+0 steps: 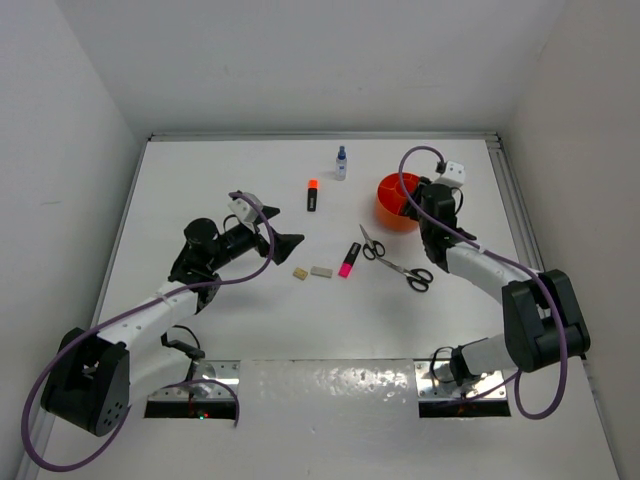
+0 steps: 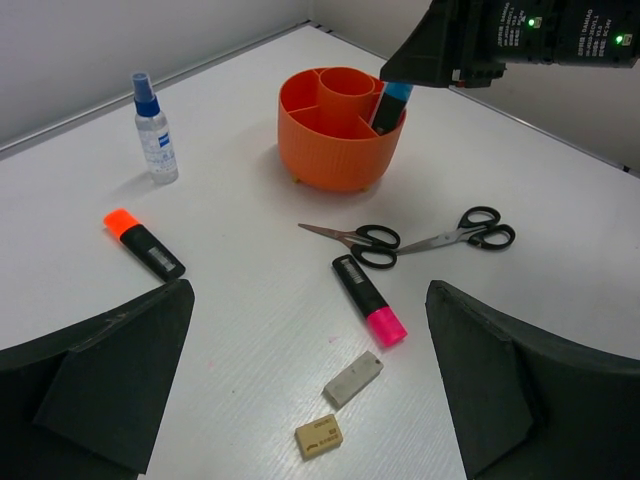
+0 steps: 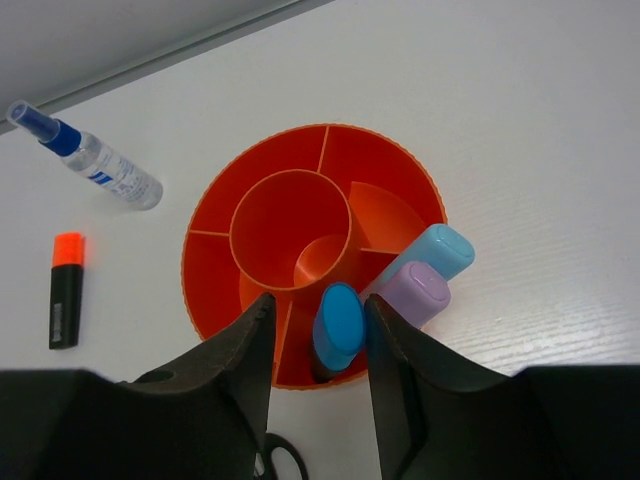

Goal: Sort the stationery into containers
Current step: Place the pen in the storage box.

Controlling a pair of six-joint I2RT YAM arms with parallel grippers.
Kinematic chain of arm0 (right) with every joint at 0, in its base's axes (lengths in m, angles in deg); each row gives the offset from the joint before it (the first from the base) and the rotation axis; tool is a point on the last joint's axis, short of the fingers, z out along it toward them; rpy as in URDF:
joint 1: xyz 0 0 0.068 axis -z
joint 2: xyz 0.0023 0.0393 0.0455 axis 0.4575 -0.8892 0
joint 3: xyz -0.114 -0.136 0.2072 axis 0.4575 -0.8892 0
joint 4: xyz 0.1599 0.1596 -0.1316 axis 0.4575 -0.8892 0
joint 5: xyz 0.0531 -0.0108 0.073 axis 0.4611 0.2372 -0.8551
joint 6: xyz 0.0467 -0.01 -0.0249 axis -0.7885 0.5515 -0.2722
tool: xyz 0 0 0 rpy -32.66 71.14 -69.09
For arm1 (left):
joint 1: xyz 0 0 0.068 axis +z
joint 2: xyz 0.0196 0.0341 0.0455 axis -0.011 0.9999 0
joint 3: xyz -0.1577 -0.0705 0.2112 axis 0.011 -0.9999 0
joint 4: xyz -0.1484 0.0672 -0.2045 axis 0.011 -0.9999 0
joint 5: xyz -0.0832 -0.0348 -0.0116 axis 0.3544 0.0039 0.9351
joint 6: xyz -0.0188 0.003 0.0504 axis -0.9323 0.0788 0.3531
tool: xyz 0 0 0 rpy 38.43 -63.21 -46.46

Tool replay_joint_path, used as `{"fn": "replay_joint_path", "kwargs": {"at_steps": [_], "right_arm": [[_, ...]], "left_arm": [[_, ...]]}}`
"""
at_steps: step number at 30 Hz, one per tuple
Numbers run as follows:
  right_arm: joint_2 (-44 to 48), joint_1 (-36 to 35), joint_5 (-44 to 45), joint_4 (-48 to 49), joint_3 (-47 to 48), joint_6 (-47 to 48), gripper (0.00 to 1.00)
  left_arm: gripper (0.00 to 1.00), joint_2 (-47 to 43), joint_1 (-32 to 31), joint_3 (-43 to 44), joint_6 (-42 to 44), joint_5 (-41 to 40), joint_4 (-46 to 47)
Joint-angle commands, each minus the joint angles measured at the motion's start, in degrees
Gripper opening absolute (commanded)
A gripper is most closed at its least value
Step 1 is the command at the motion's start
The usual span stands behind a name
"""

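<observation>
The tub (image 3: 385, 170) is round, orange plastic, matte and finely ribbed on the outside. It has a round cup in the middle and thin walls that split the ring around it into parts. It sits at the far right of the white table (image 1: 220, 190).

Three markers stand in the tub's near parts, caps up. One has a blue cap (image 3: 338, 328), one a light blue cap (image 3: 432, 255) and one a lilac cap (image 3: 413, 292). The caps are oval.

The right gripper (image 3: 318, 310) hangs over the tub with the blue cap between its fingers. One finger is right beside the cap. On the other side there is a gap, so the jaws are not squeezing it.

Near the tub lie two scissors (image 2: 365, 240) (image 2: 470, 232) with black loop handles and metal blades. The tip of one reaches the handle of the other. Just beside them lies a black marker with a pink cap (image 2: 368, 298). Next come a grey eraser (image 2: 353, 378) and a beige eraser (image 2: 319, 436), both small blocks. The beige one has a mark too small to read.

Further off lie a black marker with an orange cap (image 2: 145, 245) and an upright clear bottle (image 2: 155, 130) with a blue top. Its label cannot be read.

The left gripper (image 2: 308, 300) is spread wide and holds nothing.
</observation>
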Motion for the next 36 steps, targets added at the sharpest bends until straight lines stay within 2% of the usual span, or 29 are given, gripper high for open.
{"fn": "replay_joint_path", "kwargs": {"at_steps": [1, 3, 10, 15, 16, 18, 20, 21, 23, 26, 27, 29, 30, 32, 36], "right_arm": [[0.2, -0.4, 1.5, 0.5, 1.5, 0.7, 0.4], [0.7, -0.5, 0.5, 0.4, 1.9, 2.3, 0.43], [5.2, -3.1, 4.8, -5.2, 4.6, 5.0, 0.68], [8.9, -4.6, 5.5, -11.0, 7.0, 5.6, 0.71], [9.0, -5.1, 5.8, -14.7, 8.8, 6.3, 0.71], [9.3, -7.6, 6.5, -18.7, 10.2, 6.3, 0.62], [9.1, -9.5, 6.6, -22.3, 10.7, 4.4, 0.4], [8.7, -12.0, 6.5, -22.7, 10.3, 3.6, 0.18], [7.5, -14.5, 6.6, -22.7, 9.9, 1.5, 0.09], [4.3, -17.4, 5.5, -24.0, 10.2, -2.4, 0.17], [2.3, -18.2, 5.1, -24.7, 10.7, -4.6, 0.26], [0.1, -19.1, 4.5, -27.1, 12.8, -6.7, 0.31], [-0.7, -20.0, 3.9, -27.9, 13.5, -8.3, 0.4], [-2.9, -20.8, 3.6, -29.9, 14.6, -10.3, 0.49], [-5.9, -21.3, 1.5, -30.9, 14.6, -15.3, 0.56]], "left_arm": [[1.0, -1.1, 0.6, 0.7, 0.5, -0.4, 3.1], [1.0, -1.1, 0.6, 0.7, 0.5, -0.2, 2.9], [1.0, -0.9, 0.5, 0.8, 0.2, -0.3, 3.2], [1.0, -0.6, 0.5, 0.9, 0.0, 0.0, 3.9], [1.0, -0.6, 0.4, 0.9, 0.0, -0.1, 4.0], [1.0, -0.7, 0.4, 0.9, -0.1, -0.4, 4.0], [1.0, -0.9, 0.3, 0.8, -0.2, -0.8, 3.9], [1.0, -0.9, 0.3, 0.6, -0.4, -1.1, 4.0], [1.0, -0.9, 0.3, 0.4, -1.6, -2.3, 4.0], [1.0, -1.2, 0.2, 0.1, -2.0, -3.4, 4.1], [1.0, -1.6, 0.3, -0.1, -2.0, -3.8, 4.0], [1.0, -2.0, 0.3, -0.4, -2.3, -4.7, 3.7], [1.0, -2.0, 0.4, -0.4, -2.5, -5.2, 3.5], [1.0, -2.2, 0.4, -0.6, -3.1, -6.0, 3.6], [1.0, -2.4, 0.5, -0.8, -3.5, -6.5, 3.9]]}}
